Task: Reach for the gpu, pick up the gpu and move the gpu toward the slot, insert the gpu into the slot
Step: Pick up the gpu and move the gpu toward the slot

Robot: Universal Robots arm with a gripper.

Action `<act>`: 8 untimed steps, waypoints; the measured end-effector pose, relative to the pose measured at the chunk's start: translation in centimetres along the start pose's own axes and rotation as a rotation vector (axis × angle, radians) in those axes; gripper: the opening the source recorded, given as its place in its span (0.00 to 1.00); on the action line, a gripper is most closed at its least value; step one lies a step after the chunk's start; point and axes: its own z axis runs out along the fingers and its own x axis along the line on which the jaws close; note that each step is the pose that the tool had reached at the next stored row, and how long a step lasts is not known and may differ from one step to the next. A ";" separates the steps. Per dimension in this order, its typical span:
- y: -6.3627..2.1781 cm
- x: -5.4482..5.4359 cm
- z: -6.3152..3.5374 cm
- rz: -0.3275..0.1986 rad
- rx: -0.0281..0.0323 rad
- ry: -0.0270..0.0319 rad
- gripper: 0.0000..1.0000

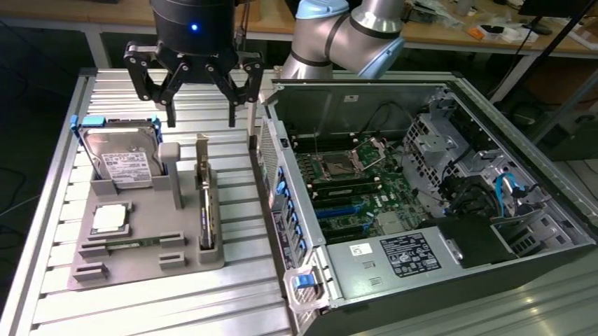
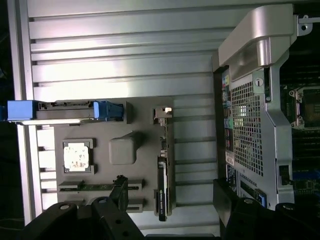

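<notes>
The gpu (image 1: 206, 203) stood on edge in a groove of the grey holder (image 1: 140, 260) on the desk (image 1: 178, 308), untouched. It was so slim that, to my eye, fingers coming down a little off-line could miss it or tip it. The hard drive (image 1: 122, 161) propped nearby could also take a knock. The end effector (image 1: 201, 112) hung above the holder's far end, wide open and empty, fingers pointing straight down, the wrist upright beside the open computer case (image 1: 523, 269). The slot (image 1: 338, 208) lay inside that case, well apart from the card.
</notes>
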 end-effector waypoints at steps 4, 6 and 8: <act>0.00 0.0 0.00 0.000 0.0000 0.0000 0.78; 0.00 0.0 0.02 0.000 -0.0001 0.0000 0.78; -0.01 0.0 0.14 0.000 -0.0002 -0.0002 0.78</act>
